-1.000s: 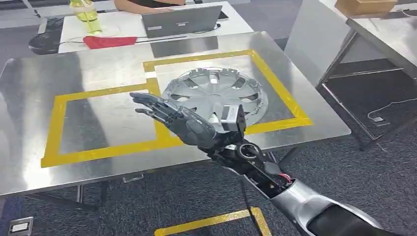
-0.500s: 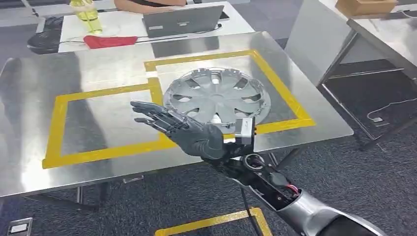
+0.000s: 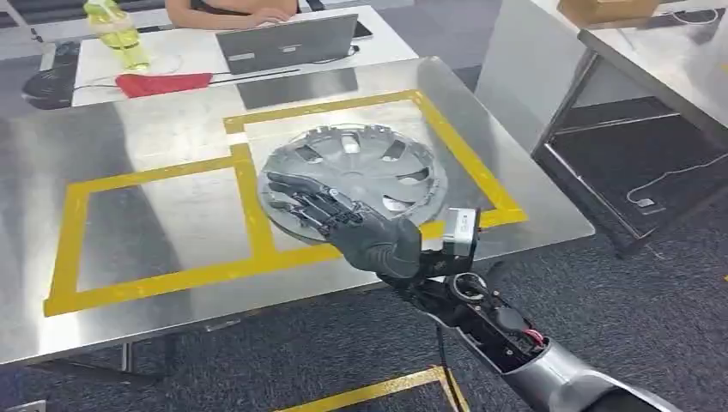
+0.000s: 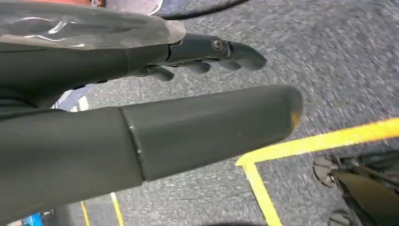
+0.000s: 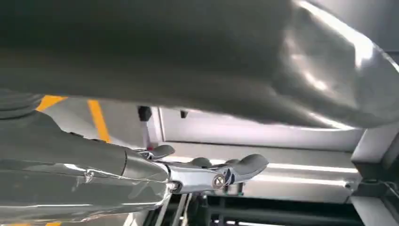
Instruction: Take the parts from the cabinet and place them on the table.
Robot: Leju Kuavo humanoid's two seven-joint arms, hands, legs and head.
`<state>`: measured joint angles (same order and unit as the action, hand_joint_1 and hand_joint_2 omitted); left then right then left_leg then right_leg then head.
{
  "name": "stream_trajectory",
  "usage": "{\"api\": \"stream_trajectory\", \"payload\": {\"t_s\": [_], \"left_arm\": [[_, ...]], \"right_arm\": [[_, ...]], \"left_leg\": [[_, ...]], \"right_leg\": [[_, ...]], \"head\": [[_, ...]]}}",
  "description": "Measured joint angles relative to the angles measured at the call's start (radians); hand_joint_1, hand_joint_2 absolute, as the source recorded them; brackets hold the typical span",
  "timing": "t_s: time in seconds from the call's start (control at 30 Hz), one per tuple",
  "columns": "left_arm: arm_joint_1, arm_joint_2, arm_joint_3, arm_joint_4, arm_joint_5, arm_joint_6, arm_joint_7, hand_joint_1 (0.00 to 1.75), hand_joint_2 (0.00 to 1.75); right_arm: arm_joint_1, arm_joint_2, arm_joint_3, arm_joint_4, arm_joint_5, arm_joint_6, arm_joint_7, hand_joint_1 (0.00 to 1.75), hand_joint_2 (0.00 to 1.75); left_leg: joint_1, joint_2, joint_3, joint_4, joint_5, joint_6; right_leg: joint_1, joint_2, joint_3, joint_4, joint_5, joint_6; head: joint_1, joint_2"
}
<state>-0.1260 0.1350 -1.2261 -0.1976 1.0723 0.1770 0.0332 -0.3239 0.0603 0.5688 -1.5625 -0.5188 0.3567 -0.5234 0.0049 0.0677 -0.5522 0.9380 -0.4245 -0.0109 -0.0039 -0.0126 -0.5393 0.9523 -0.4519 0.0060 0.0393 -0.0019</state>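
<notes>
A silver wheel cover (image 3: 352,167) lies flat on the steel table (image 3: 154,129), inside the right one of two yellow tape frames (image 3: 455,142). My right hand (image 3: 352,227) hovers over the cover's near rim with its fingers stretched out and apart, holding nothing. The right wrist view has that hand's fingers (image 5: 211,174) extended, with nothing between them. My left hand (image 4: 94,70) hangs over grey carpet, fingers and thumb straight, empty.
Beyond the steel table a person sits at a white desk with a laptop (image 3: 288,43), a red cloth (image 3: 163,83) and a green bottle (image 3: 116,34). A second metal table (image 3: 670,60) with a cardboard box (image 3: 605,9) stands at the right. Yellow tape (image 3: 378,390) marks the floor.
The camera has shifted, sliding the scene left. My right hand has drawn back toward the table's near edge and moved from the tape divider to over the cover's near rim. It stays empty.
</notes>
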Motion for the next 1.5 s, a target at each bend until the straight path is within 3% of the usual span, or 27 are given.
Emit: {"api": "stream_trajectory", "payload": {"t_s": [0.03,0.07,0.13,0.2,0.23,0.3,0.33,0.37,0.5,0.53,0.57,0.6,0.67,0.7,0.77,0.83,0.87,0.9,1.03,1.1,1.17,1.2,1.27,1.33,1.37,1.4,1.5], "left_arm": [[-0.002,0.000,0.000,0.000,-0.002,0.000,-0.003,0.00,0.00],[-0.002,0.000,0.000,0.000,-0.004,0.000,-0.003,0.00,0.00],[-0.003,0.002,0.000,0.000,-0.005,0.000,-0.004,0.00,0.00],[0.000,0.002,0.000,0.000,-0.005,0.000,-0.004,0.00,0.00],[0.000,0.002,0.000,0.000,-0.005,0.000,-0.003,0.00,0.00],[0.001,0.002,0.000,0.000,-0.003,0.000,-0.002,0.00,0.00],[0.000,0.005,0.000,0.000,-0.003,0.000,-0.002,0.00,0.00],[0.001,0.008,0.000,0.000,-0.002,0.000,0.000,0.00,0.00],[-0.005,0.010,0.000,0.000,0.003,0.000,0.008,0.00,0.00],[-0.006,0.007,0.000,0.000,0.004,0.000,0.010,0.00,0.00],[-0.006,0.008,0.000,0.000,0.005,0.000,0.013,0.00,0.00],[-0.005,0.008,0.000,0.000,0.006,0.000,0.015,0.00,0.00],[-0.003,0.008,0.000,0.000,0.007,0.000,0.016,0.00,0.00],[-0.002,0.008,0.000,0.000,0.007,0.000,0.016,0.00,0.00],[-0.002,0.008,0.001,0.000,0.010,0.000,0.016,0.00,0.00],[-0.003,0.006,0.001,0.000,0.011,0.000,0.016,0.00,0.00],[-0.003,0.006,0.001,0.000,0.011,0.000,0.015,0.00,0.00],[-0.003,0.005,0.001,0.000,0.011,0.000,0.015,0.00,0.00],[-0.004,0.005,0.001,0.000,0.012,-0.001,0.015,0.00,0.00],[-0.004,0.005,0.001,0.000,0.012,-0.002,0.015,0.00,0.00],[-0.002,0.006,0.001,0.000,0.012,-0.002,0.015,0.00,0.00],[-0.002,0.006,0.001,0.000,0.012,-0.003,0.015,0.00,0.00],[0.000,0.006,0.001,0.000,0.012,-0.003,0.016,0.00,0.00],[-0.001,0.008,0.001,0.000,0.010,-0.010,0.017,0.00,0.00],[-0.002,0.010,0.001,0.000,0.010,-0.010,0.017,0.00,0.00],[-0.003,0.010,0.001,0.000,0.010,-0.010,0.016,0.00,0.00],[-0.007,0.010,0.001,0.000,0.010,-0.011,0.016,0.00,0.00]], "right_arm": [[0.000,0.000,-0.002,-0.005,0.000,0.000,0.000,0.00,0.00],[-0.002,-0.001,-0.005,-0.007,0.000,0.001,-0.001,0.00,0.00],[0.000,-0.001,-0.008,-0.008,0.002,0.002,-0.001,0.00,0.00],[0.004,-0.003,-0.008,-0.008,0.010,0.003,-0.001,0.00,0.00],[0.005,-0.003,-0.008,-0.008,0.013,0.004,-0.001,0.00,0.00],[0.004,-0.003,-0.008,-0.008,0.013,0.007,-0.002,0.00,0.00],[0.004,-0.003,-0.008,-0.008,0.013,0.008,-0.003,0.00,0.00],[0.004,-0.003,-0.008,-0.008,0.013,0.010,-0.005,0.00,0.00],[0.002,-0.003,-0.009,-0.008,0.013,0.016,-0.007,0.00,0.00],[0.003,-0.003,-0.010,-0.008,0.013,0.017,-0.007,0.00,0.00],[0.002,-0.004,-0.010,-0.009,0.013,0.017,-0.007,0.00,0.00],[-0.003,-0.005,-0.011,-0.009,0.013,0.018,-0.007,0.00,0.00],[-0.005,-0.005,-0.011,-0.008,0.013,0.018,-0.008,0.00,0.00],[-0.003,-0.005,-0.011,-0.008,0.013,0.018,-0.008,0.00,0.00],[-0.002,-0.006,-0.011,-0.008,0.013,0.018,-0.007,0.00,0.00],[-0.005,-0.006,-0.011,-0.009,0.013,0.019,-0.007,0.00,0.00],[-0.007,-0.006,-0.011,-0.009,0.013,0.019,-0.006,0.00,0.00],[-0.011,-0.006,-0.011,-0.009,0.013,0.019,-0.007,0.00,0.00],[-0.011,-0.006,-0.009,-0.010,0.013,0.019,-0.005,0.00,0.00],[-0.013,-0.006,-0.009,-0.010,0.013,0.017,-0.005,0.00,0.00],[-0.010,-0.006,-0.008,-0.010,0.013,0.017,-0.005,0.00,0.00],[-0.008,-0.007,-0.008,-0.010,0.013,0.017,-0.005,0.00,0.00],[-0.006,-0.008,-0.008,-0.009,0.013,0.017,-0.004,0.00,0.00],[-0.007,-0.008,-0.008,-0.010,0.013,0.016,-0.003,0.00,0.00],[-0.008,-0.008,-0.008,-0.010,0.013,0.016,-0.003,0.00,0.00],[-0.009,-0.008,-0.008,-0.010,0.013,0.016,-0.003,0.00,0.00],[-0.009,-0.008,-0.008,-0.010,0.013,0.015,-0.003,0.00,0.00]], "left_leg": [[0.003,-0.007,-0.002,0.006,-0.011,-0.007],[0.006,-0.032,-0.016,0.045,-0.039,-0.012],[0.006,-0.055,-0.098,0.213,-0.120,-0.018],[0.006,-0.060,-0.168,0.345,-0.150,-0.020],[0.006,-0.060,-0.171,0.338,-0.132,-0.018],[0.007,-0.066,-0.111,0.193,-0.038,-0.010],[0.008,-0.082,-0.069,0.098,0.009,-0.005],[0.010,-0.123,-0.042,0.027,0.029,0.001],[0.005,-0.108,-0.028,0.008,0.013,0.012],[0.015,-0.098,-0.022,-0.004,0.016,0.016],[0.014,-0.091,-0.017,-0.006,0.015,0.020],[0.013,-0.083,-0.015,-0.007,0.012,0.027],[0.009,-0.063,-0.012,-0.007,0.009,0.033],[0.009,-0.053,-0.011,-0.006,0.008,0.034],[0.009,-0.035,-0.006,-0.006,0.003,0.033],[0.010,-0.018,0.006,-0.004,-0.004,0.027],[0.007,-0.010,0.010,-0.003,-0.009,0.021],[-0.002,-0.005,0.009,0.007,-0.014,0.014],[-0.002,0.034,0.012,0.010,-0.014,0.001],[0.006,-0.034,-0.014,0.080,-0.080,-0.010],[0.007,-0.058,-0.085,0.255,-0.170,-0.016],[0.007,-0.060,-0.114,0.321,-0.192,-0.018],[0.007,-0.061,-0.105,0.311,-0.165,-0.015],[0.009,-0.070,-0.025,0.154,-0.083,-0.008],[0.010,-0.096,0.028,0.053,-0.043,-0.002],[0.009,-0.137,0.047,0.008,-0.046,0.004],[0.002,-0.113,0.038,0.014,-0.039,0.013]], "right_leg": [[-0.008,0.007,0.008,-0.006,0.005,-0.007],[-0.008,0.014,0.009,-0.008,0.006,-0.010],[-0.008,0.025,0.008,-0.008,0.007,-0.016],[-0.006,0.043,0.009,-0.008,0.006,-0.017],[-0.006,0.053,0.011,-0.008,0.005,-0.018],[-0.006,0.077,0.017,-0.008,0.002,-0.017],[-0.006,0.086,0.021,-0.008,-0.001,-0.016],[-0.007,0.093,0.019,-0.008,-0.003,-0.013],[-0.007,0.126,0.011,-0.008,-0.007,0.006],[-0.004,0.117,0.011,-0.002,-0.015,0.012],[0.000,0.070,0.004,0.028,-0.035,0.019],[0.000,0.044,-0.027,0.092,-0.073,0.024],[-0.005,0.027,-0.115,0.271,-0.150,0.029],[-0.006,0.025,-0.146,0.328,-0.164,0.031],[-0.009,0.020,-0.139,0.301,-0.122,0.032],[-0.009,0.000,-0.052,0.119,-0.022,0.028],[-0.006,-0.035,-0.012,0.037,0.009,0.023],[0.006,-0.058,0.000,0.002,0.004,0.019],[0.003,-0.017,-0.009,-0.001,0.016,-0.007],[-0.004,-0.004,-0.009,-0.004,0.024,-0.015],[-0.004,0.015,-0.014,-0.004,0.027,-0.019],[-0.003,0.024,-0.016,-0.003,0.029,-0.020],[-0.003,0.047,-0.019,-0.002,0.032,-0.018],[-0.004,0.068,-0.020,-0.002,0.036,-0.013],[-0.004,0.078,-0.021,-0.001,0.038,-0.010],[0.002,0.088,-0.028,0.003,0.041,-0.004],[-0.006,0.111,-0.037,0.001,0.055,0.014]], "head": [[0.000,0.000],[-0.008,0.000],[-0.025,0.000],[-0.026,0.000],[-0.027,0.000],[-0.029,0.000],[-0.030,0.000],[-0.032,0.000],[-0.030,0.000],[-0.031,0.000],[-0.030,0.000],[-0.013,0.000],[-0.006,0.000],[-0.004,0.000],[0.002,0.000],[0.009,0.000],[0.014,0.000],[0.018,0.000],[0.005,0.000],[-0.004,0.000],[-0.022,0.000],[-0.022,0.000],[-0.024,0.000],[-0.026,0.000],[-0.028,0.000],[-0.030,0.000],[-0.026,0.000]]}}
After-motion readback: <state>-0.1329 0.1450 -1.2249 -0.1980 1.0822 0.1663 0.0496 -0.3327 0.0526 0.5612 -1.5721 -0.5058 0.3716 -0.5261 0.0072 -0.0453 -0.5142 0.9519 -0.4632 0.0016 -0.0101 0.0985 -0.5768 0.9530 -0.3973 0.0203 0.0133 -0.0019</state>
